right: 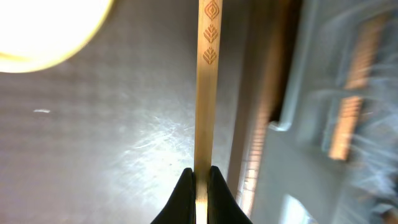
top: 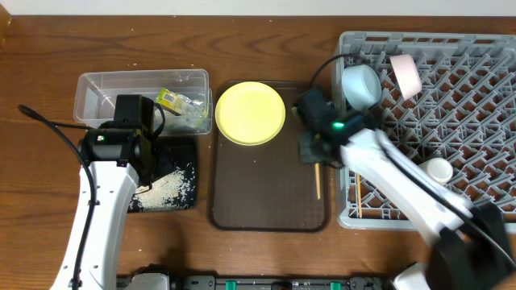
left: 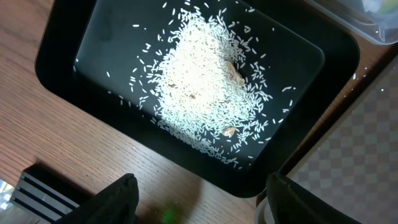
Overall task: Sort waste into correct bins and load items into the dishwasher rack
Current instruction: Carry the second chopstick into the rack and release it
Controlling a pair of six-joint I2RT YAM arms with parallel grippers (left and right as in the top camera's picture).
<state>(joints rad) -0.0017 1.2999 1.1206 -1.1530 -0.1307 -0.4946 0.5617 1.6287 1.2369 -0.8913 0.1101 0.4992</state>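
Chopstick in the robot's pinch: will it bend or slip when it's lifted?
The chopstick looks like straight carved wood, so probably stiff, not bendy. It is thin, so likely very light. The right gripper pinches it with narrow fingertips, so it might swivel or slip.

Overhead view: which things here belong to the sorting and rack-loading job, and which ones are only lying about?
Belong to the job:
- clear tub with green-and-yellow wrapper
- black tray with rice
- yellow plate
- chopstick
- dishwasher rack holding light blue bowl, pale bowl, small white cup

Only lying about:
- brown serving tray
- wooden table
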